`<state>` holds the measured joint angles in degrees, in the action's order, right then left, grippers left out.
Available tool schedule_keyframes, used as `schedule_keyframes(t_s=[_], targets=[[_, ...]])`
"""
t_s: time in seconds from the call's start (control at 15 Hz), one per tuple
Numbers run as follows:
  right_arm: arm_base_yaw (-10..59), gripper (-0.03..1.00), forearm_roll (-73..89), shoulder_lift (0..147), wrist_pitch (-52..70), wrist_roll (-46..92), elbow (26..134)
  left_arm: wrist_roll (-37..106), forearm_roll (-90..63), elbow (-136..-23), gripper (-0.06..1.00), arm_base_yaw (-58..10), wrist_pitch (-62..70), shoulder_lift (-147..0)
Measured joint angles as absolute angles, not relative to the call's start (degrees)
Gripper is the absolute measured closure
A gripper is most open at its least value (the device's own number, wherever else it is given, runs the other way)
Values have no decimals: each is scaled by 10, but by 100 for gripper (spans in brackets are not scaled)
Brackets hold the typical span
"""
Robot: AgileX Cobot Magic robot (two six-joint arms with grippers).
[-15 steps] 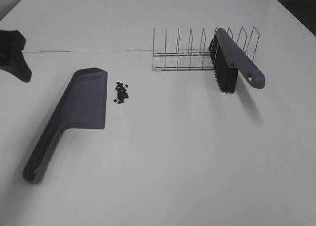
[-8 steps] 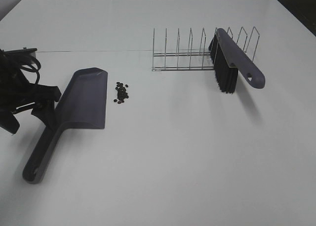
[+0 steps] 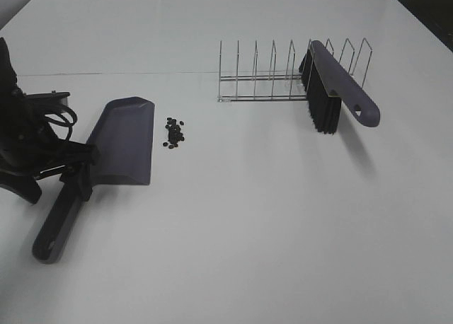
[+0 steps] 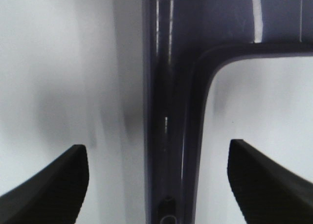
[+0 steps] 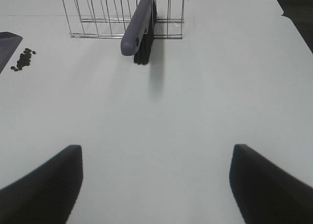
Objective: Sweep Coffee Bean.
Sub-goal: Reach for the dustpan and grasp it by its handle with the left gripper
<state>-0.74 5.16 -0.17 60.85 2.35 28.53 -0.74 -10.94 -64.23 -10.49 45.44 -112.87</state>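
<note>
Left hand (image 4: pixel 157 148) low over dustpan handle (image 3: pixel 55 228), spread wide astride it

Robotics laboratory set-up: bare white surface (image 3: pixel 248 253) across the whole view, with a few loose props, wire rack (image 3: pixel 262 98) at 1 o'clock, dustpan (image 3: pixel 124 143) at 9 o'clock, black robot arm (image 3: pixel 25 143) at the 9 o'clock edge, dark surround (image 3: pixel 428 6) at 2 o'clock.

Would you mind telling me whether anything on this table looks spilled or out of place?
Yes: a small cluster of coffee beans lies loose on the white table, close beside the dustpan and not in it. The brush sits tilted in the wire rack, its handle jutting out past the rack. Nothing looks damaged.
</note>
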Motion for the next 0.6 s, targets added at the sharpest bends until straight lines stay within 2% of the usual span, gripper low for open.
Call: schedule_keyframes(t_s=[0.6], targets=[[-7, 24, 52, -2, 608, 23, 285, -6, -79, -649, 21, -136, 423, -1171]])
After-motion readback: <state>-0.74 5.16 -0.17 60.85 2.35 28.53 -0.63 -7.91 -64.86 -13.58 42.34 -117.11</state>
